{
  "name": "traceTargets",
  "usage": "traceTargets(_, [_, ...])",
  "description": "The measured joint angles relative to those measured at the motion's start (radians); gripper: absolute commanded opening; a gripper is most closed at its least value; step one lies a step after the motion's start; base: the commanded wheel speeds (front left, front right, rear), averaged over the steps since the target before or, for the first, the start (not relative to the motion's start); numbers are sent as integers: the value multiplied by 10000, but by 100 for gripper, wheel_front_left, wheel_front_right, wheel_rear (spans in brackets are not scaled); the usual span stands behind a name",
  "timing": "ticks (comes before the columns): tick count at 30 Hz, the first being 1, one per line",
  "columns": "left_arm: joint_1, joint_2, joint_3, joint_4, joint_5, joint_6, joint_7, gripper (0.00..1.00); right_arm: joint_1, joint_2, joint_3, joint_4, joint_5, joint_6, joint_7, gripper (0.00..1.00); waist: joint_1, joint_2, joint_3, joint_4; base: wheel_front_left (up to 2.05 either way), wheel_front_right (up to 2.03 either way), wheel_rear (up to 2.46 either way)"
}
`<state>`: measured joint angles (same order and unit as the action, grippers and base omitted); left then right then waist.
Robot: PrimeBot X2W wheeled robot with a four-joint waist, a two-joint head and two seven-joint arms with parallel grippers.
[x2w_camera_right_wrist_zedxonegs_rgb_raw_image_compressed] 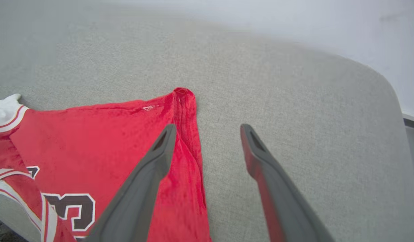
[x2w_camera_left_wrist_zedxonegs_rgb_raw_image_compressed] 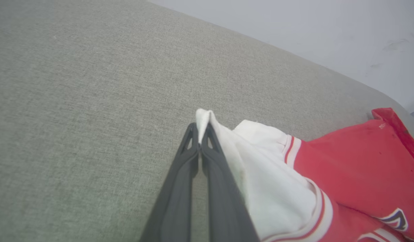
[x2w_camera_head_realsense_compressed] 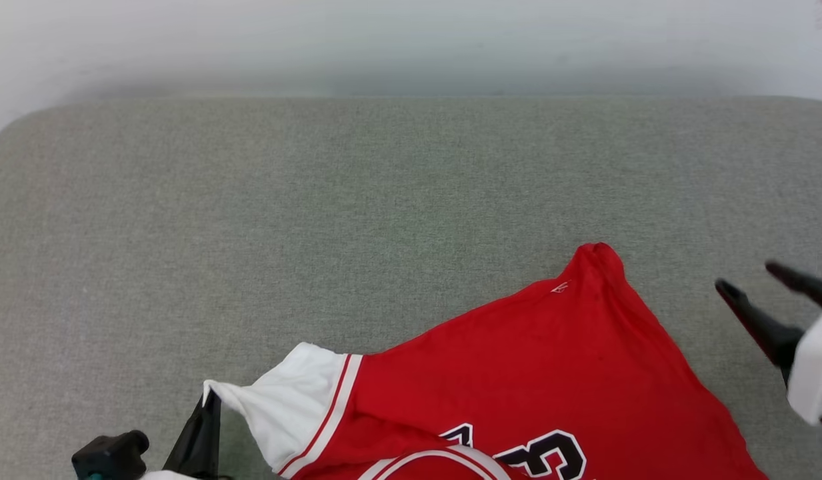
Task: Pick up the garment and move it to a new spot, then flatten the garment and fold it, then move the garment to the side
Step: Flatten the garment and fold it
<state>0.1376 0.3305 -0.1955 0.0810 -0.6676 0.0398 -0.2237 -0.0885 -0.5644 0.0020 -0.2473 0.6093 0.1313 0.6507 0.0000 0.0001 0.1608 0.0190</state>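
Pinching the tip of the white sleeve (x2w_camera_head_realsense_compressed: pixel 291 393), the left gripper (x2w_camera_head_realsense_compressed: pixel 211 399) sits at the near left of the head view, its two dark fingers pressed together on the cloth. In the left wrist view the tips meet with a small fold of white sleeve poking out past them, and the sleeve tapers to a point at the grip.

Shirt (x2w_camera_head_realsense_compressed: pixel 517 373): red, lying on the grey cloth surface (x2w_camera_head_realsense_compressed: pixel 384 187), near and right of centre, running off the near edge of the head view. The body is spread mostly flat with a few creases. The sleeve, edged with red-and-white stripe trim, is on the shirt's left side. Black lettering (x2w_camera_head_realsense_compressed: pixel 544 457) with a white outline faces up at the near edge, partly cut off. A small white logo (x2w_camera_head_realsense_compressed: pixel 559 288) sits close to the far corner (x2w_camera_head_realsense_compressed: pixel 597 257) of the hem, which rises into a small bunched peak.

Right gripper (x2w_camera_head_realsense_compressed: pixel 749 277): jaws wide apart, nothing between them. In the head view it is at the right, apart from the shirt's right edge, fingers pointing left and far. In the right wrist view one finger overlaps the shirt's right edge and the other lies over bare surface; contact cannot be told.

A pale wall (x2w_camera_head_realsense_compressed: pixel 411 40) stands behind the far edge of the surface.
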Motion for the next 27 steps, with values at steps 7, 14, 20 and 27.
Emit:
traceTargets(7, [-518,-33,-274,-100,151,-56,56,0,-2358,-437,1814,612,-305,0,481,100,0,0,382,355,0,0,0])
traceTargets(14, [-1044,-198,-570,-98,309,-209,48,0,-3886,-853,3591,2117,-362,0,1313,100,1,0,835,818,0,0,0])
traceTargets(20, [-1306,-305,-679,-38,360,-309,-27,0,-4833,-1022,4800,3484,-353,0,1570,100,1,0,1243,1168,0,0,0])
traceTargets(27, [-1708,-441,-821,127,401,-474,-105,0,-5761,-1095,5739,4920,-364,0,1507,100,2,0,1773,1509,0,0,0])
